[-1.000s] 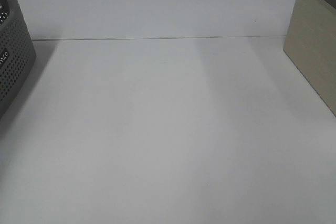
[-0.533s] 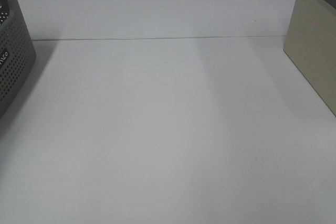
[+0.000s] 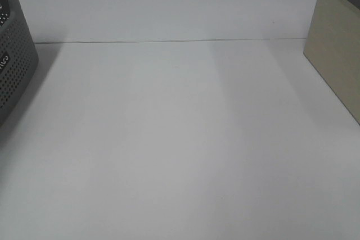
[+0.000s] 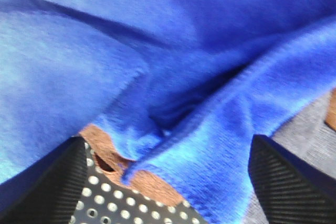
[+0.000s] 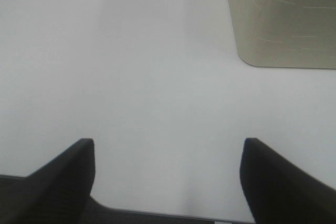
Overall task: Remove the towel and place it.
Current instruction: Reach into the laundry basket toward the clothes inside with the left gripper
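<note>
The royal-blue towel [image 4: 173, 51] fills the left wrist view, rumpled in folds. It lies over a brown thing [image 4: 152, 184] and the perforated grey wall of a basket [image 4: 110, 200]. My left gripper [image 4: 168, 182] is open, its black fingers [image 4: 47, 182] spread wide to either side of a towel fold, close over it. My right gripper [image 5: 168, 182] is open and empty above the bare white table [image 5: 131, 77]. Neither gripper nor the towel shows in the exterior high view.
A dark grey perforated basket [image 3: 14, 60] stands at the table's left edge. A beige box [image 3: 337, 54] stands at the right edge; it also shows in the right wrist view [image 5: 283, 19]. A white wall panel [image 3: 169, 4] closes the back.
</note>
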